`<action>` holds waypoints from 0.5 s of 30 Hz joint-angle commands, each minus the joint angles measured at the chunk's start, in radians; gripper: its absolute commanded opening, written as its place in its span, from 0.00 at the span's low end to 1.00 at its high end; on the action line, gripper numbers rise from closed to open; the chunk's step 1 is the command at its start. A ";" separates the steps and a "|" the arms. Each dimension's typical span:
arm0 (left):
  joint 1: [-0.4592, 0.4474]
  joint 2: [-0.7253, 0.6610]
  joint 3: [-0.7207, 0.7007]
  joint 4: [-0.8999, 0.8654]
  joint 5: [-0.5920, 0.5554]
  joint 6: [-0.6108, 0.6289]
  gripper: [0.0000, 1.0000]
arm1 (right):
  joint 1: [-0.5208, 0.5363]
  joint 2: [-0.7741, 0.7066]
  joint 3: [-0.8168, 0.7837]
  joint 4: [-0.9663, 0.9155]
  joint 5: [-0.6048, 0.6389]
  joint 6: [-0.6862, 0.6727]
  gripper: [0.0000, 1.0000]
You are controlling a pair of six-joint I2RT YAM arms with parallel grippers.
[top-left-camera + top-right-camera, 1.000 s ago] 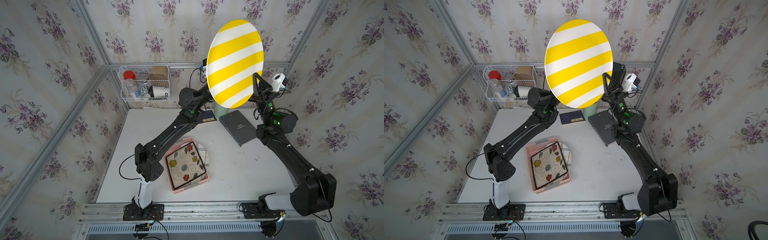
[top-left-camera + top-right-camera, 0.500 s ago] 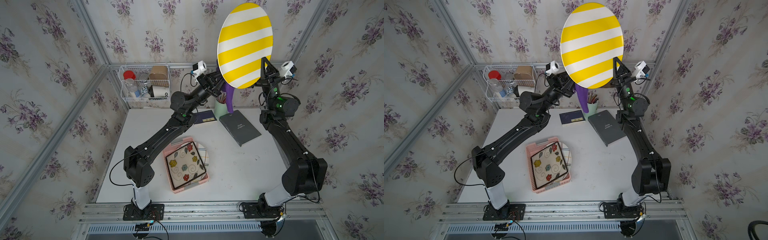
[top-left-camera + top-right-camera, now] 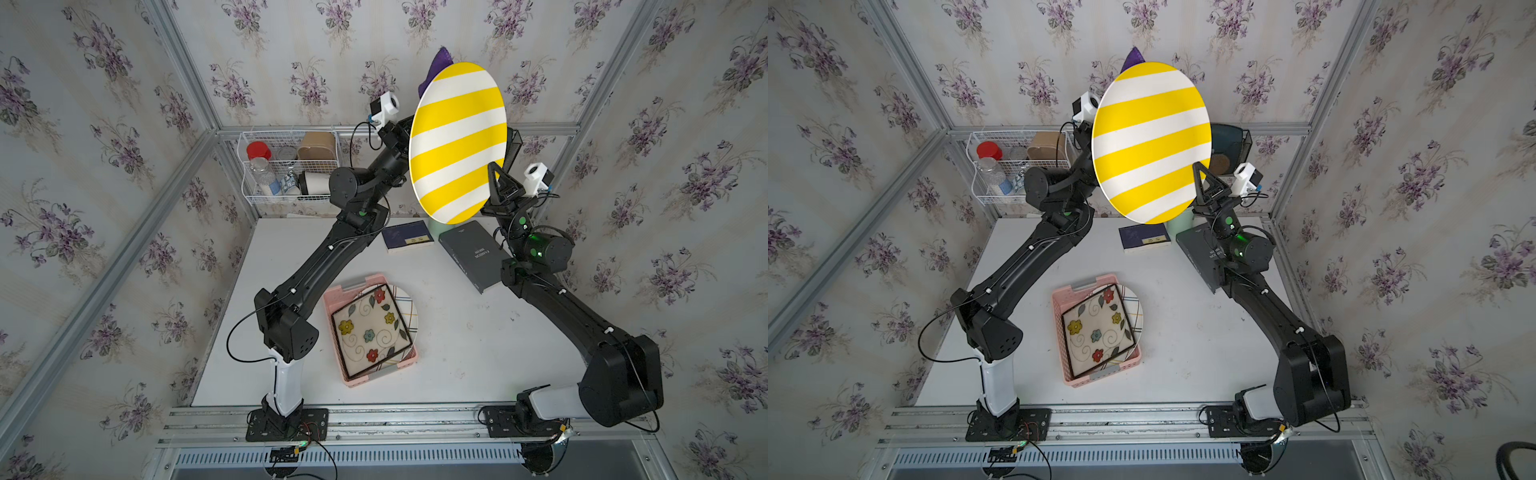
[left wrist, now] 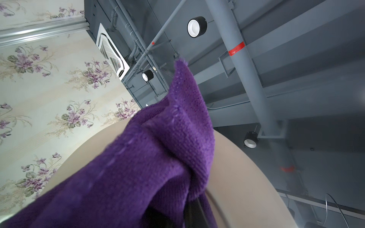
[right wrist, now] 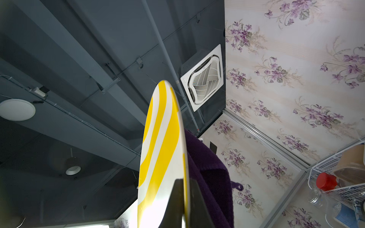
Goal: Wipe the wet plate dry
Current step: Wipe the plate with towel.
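A round plate (image 3: 457,141) (image 3: 1150,141) with yellow and white stripes is held upright, high above the back of the table, in both top views. My right gripper (image 3: 495,179) (image 3: 1201,176) (image 5: 185,197) is shut on its lower rim. In the right wrist view the plate (image 5: 162,148) is seen edge-on, one finger on each face. A purple cloth (image 4: 148,158) (image 5: 209,173) lies against the plate's plain back (image 4: 237,177). The cloth's tip (image 3: 438,62) pokes above the rim. My left gripper is shut on the cloth, hidden behind the plate and under the folds.
A pink basket (image 3: 376,373) mid-table holds a square floral plate (image 3: 370,332) over a round checked one. A dark grey book (image 3: 473,255) and a navy book (image 3: 409,237) lie under the raised plate. A wire rack (image 3: 286,170) with jars hangs on the back wall.
The plate rose to the right, then came back down and left. The left gripper lifted the cloth from below the plate's edge up behind it, so the tip now shows above the rim.
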 commanded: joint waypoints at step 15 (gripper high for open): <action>-0.077 -0.585 -0.553 -0.939 -0.028 0.981 0.00 | -0.263 0.067 0.282 -0.328 0.052 -0.091 0.00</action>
